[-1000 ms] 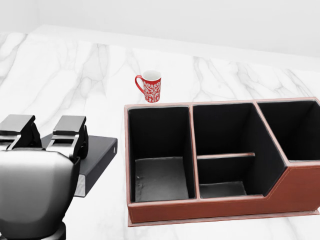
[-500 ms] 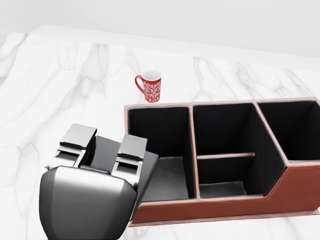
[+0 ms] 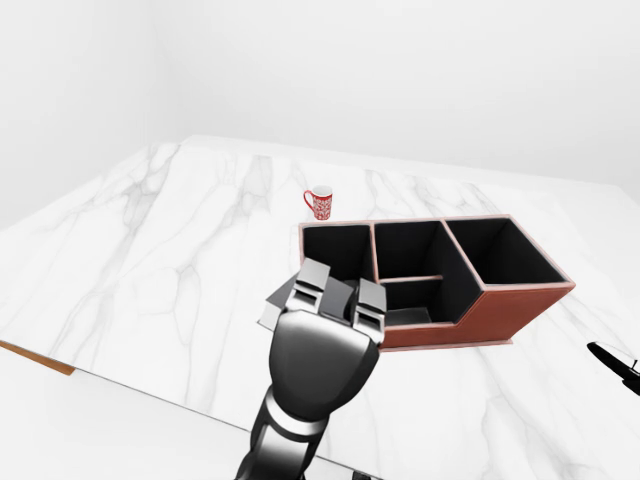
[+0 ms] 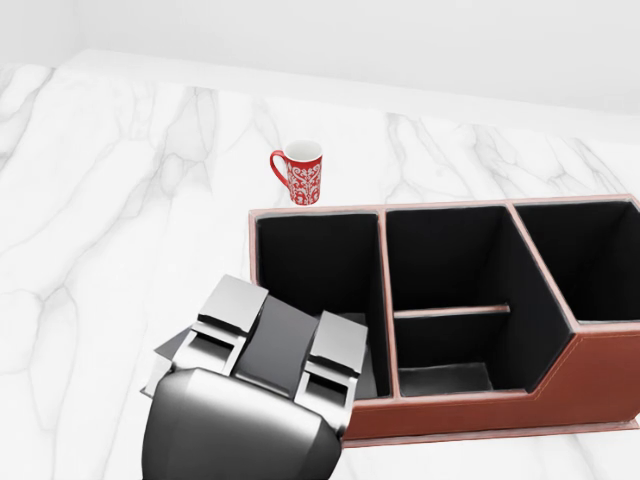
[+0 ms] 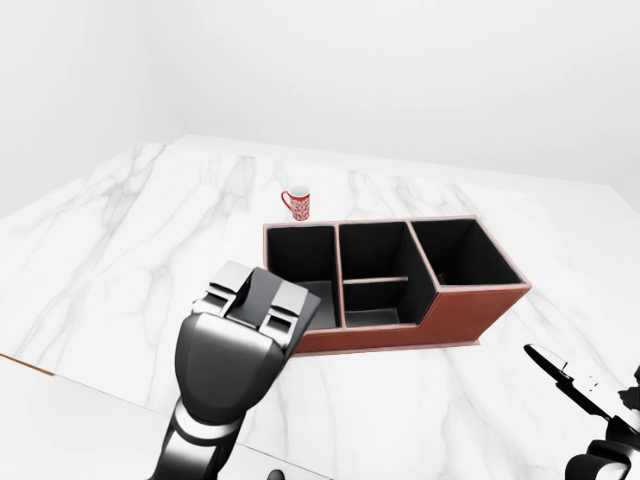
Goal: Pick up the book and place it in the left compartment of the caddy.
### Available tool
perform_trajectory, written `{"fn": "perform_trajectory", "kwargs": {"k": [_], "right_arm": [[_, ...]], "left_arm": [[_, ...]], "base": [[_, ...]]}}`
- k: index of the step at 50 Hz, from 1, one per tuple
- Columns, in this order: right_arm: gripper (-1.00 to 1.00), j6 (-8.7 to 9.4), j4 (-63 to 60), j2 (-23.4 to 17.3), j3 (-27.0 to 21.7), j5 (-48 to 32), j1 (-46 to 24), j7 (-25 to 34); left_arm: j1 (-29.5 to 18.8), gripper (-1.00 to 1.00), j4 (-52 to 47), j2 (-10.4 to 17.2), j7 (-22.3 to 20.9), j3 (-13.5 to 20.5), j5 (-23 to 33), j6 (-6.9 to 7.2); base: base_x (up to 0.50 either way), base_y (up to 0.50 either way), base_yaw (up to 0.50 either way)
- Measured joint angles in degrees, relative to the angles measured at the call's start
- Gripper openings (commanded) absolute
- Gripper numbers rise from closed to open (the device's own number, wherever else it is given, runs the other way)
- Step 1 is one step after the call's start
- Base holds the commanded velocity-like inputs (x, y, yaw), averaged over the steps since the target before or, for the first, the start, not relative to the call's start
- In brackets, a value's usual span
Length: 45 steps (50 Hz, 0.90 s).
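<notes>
The worktop (image 4: 120,200) is glossy white marble with soft grey veins. On it stands the caddy (image 4: 470,425), a rectangular organiser with reddish-brown leather-like walls and a matt black lining, split into three bays; the middle bay has a low cross-divider and the near wall slopes up toward the right in the head view. Beyond its upper-left corner, close behind it, sits a small cylindrical mug (image 4: 300,172), red with a white pattern and a white inside.

The left hand (image 4: 270,350) is smooth, dark and metallic, with blocky silver-grey fingers (image 4: 232,310) pressed down over the book (image 4: 275,335), a thin flat slab with a dark grey cover. The book is clamped under those fingers, tilted, and lies across the caddy's lower-left corner, its far edge reaching over the left compartment (image 4: 320,270).

Compared with half a second ago, hand and book have shifted to the right and further over the caddy's rim; a second ago the book lay well to the left, beside the caddy.

The right hand (image 5: 585,395) shows only as a dark shape at the lower right of the right-eye view, low beside the worktop; I cannot tell how its fingers stand.
</notes>
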Motion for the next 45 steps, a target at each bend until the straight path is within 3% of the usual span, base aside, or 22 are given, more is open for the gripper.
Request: {"fn": "perform_trajectory", "kwargs": {"k": [24, 38, 45], "right_arm": [[1.0, 0.34, -0.26, 0.01, 0.05, 0.01, -0.13, -1.1], [1.0, 0.34, -0.17, -0.02, 0.17, -0.12, -0.21, -1.31], [1.0, 0.34, 0.09, -0.03, 0.34, -0.29, -0.22, -1.39]], "left_arm": [[2.12, -1.0, 2.83, -1.12, 4.02, 1.26, -0.97, 0.0], [2.11, -1.0, 3.54, -1.48, 4.49, 1.69, -1.13, 0.0], [-0.1, -1.0, 5.48, -3.06, 2.78, 2.22, -0.37, 0.0]], "base": [[0.0, 0.0, 0.0], [0.0, 0.0, 0.0], [0.0, 0.0, 0.0]]}}
